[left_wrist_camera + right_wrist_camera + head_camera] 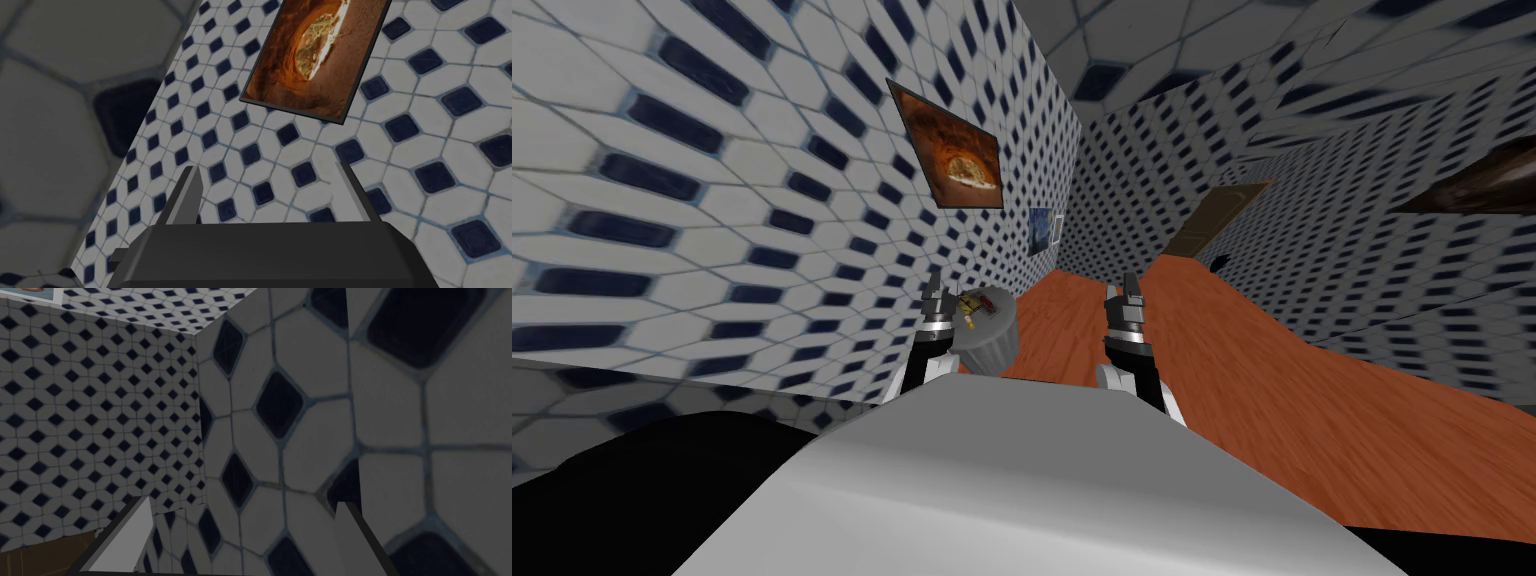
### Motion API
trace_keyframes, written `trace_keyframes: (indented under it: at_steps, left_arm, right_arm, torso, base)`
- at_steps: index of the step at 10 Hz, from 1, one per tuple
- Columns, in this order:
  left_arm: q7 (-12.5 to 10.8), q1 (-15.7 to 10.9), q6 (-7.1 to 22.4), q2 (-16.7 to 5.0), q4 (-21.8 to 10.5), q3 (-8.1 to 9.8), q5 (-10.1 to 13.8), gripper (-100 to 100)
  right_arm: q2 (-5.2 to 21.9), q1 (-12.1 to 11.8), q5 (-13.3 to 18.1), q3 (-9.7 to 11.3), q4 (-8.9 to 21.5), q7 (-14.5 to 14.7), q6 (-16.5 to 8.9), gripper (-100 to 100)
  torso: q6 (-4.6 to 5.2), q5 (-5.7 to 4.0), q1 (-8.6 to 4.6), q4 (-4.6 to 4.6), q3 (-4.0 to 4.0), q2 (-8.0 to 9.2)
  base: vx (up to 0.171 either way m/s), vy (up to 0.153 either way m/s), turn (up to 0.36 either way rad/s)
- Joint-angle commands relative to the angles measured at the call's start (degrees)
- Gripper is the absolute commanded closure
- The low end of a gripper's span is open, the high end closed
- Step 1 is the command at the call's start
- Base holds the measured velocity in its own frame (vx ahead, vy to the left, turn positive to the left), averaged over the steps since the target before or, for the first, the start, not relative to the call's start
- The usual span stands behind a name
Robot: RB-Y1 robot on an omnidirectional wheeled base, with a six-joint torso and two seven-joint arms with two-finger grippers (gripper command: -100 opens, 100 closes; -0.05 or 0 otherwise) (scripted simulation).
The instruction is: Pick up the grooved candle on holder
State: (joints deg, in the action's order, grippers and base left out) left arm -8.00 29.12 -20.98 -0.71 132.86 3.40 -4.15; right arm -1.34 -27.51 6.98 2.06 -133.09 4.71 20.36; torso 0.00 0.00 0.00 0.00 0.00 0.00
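Where the grooved candle stands I cannot tell, and so neither its long axis nor which way it points. The nearest candidates are a few small yellow and red things [971, 309] at the top of a grey ribbed bin [994, 345], but they are too small to name.

The bin stands on the orange-brown wood floor [1312, 400], close to the tiled wall [712, 200] of white hexagons and dark blue diamonds.

The left gripper [940, 290] is raised just beside the bin's rim, on the wall side; whether it touches the rim I cannot tell. In the left wrist view its two fingers stand wide apart, about a third of the picture's width, with nothing between them and nothing against either blade.

The right gripper [1123, 291] is held up at much the same height, well apart from the bin, over bare floor. In its wrist view its fingers are spread just as wide and hold nothing.

Further out, an orange framed picture [948, 150] hangs on the wall above the bin, a small blue one [1042, 228] beyond it, and a brown door [1224, 218] stands at the far end of the floor.
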Motion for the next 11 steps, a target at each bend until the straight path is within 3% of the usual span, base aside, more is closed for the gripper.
trace_keyframes:
  at_steps: [1,6,11]
  left_arm:
    - [0.12,-0.15,0.19,-1.59,-0.60,-0.09,-0.11,-100]
    - [1.10,-1.21,1.49,-7.55,-5.37,-0.78,-1.08,-100]
    - [2.74,-2.88,3.30,-13.18,-13.37,-1.77,-2.87,-100]
  right_arm:
    - [0.00,0.00,0.00,0.00,0.00,0.00,0.00,0]
    - [0.00,0.00,0.00,0.00,0.00,0.00,0.00,0]
    - [0.00,0.01,0.00,0.00,0.00,0.00,0.00,0]
  torso:
    - [0.00,0.00,0.00,0.00,0.00,0.00]
    - [0.01,0.02,0.06,0.01,0.04,0.07]
    - [0.01,0.02,0.10,0.04,0.09,0.17]
  base:
    - [-0.004,0.001,-0.017]
    - [-0.018,0.008,-0.055]
    - [-0.042,0.015,-0.102]
